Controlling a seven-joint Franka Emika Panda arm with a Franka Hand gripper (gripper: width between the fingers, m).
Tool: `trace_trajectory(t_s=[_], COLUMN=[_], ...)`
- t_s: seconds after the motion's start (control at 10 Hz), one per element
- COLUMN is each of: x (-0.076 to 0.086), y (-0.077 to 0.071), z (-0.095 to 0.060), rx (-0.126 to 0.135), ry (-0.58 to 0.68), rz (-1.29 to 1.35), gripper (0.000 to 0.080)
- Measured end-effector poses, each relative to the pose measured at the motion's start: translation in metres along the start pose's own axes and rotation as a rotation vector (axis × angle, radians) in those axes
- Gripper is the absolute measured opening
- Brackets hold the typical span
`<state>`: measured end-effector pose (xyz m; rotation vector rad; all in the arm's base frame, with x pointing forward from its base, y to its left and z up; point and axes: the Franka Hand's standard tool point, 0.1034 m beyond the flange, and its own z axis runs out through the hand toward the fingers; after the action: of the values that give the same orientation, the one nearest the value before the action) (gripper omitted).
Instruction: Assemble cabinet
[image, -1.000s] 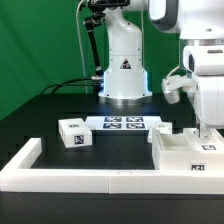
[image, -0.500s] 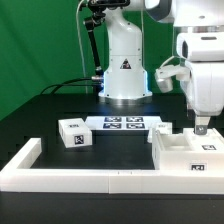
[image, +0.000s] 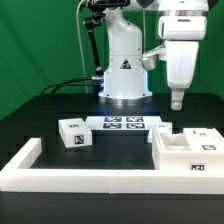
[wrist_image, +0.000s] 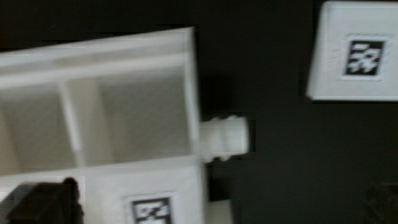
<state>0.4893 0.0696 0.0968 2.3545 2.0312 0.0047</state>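
The jaws hang apart and empty above the cabinet body (image: 182, 152), which rests on the tabletop (image: 60, 105). A small tagged block (image: 72, 132) lies well off to the body's side, toward the exterior view's left, with the marker board (image: 125, 124) between them.

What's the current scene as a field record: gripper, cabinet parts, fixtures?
gripper: open, empty, hangs in the air, touching nothing
cabinet body: on the table, exterior view's right, open side up
small block: exterior view's left, apart from the body
panel: lying flat just behind the body
marker board: flat on the table, between block and panel
rim bar: along the near edge
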Motion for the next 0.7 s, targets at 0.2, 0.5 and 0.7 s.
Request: trace_trajectory(t_s=[0.2,0.5,0.7], x=[-0.015,-0.023,-0.023], y=[-0.037,-0.067,-0.065], z=[0.016,0.036,0.035], rx=[0.009,0.028,0.026], ry=[0.008,0.022,0.022], rz=[0.012,0.023,0.024], gripper=[0.0797,0.0797,0.0797])
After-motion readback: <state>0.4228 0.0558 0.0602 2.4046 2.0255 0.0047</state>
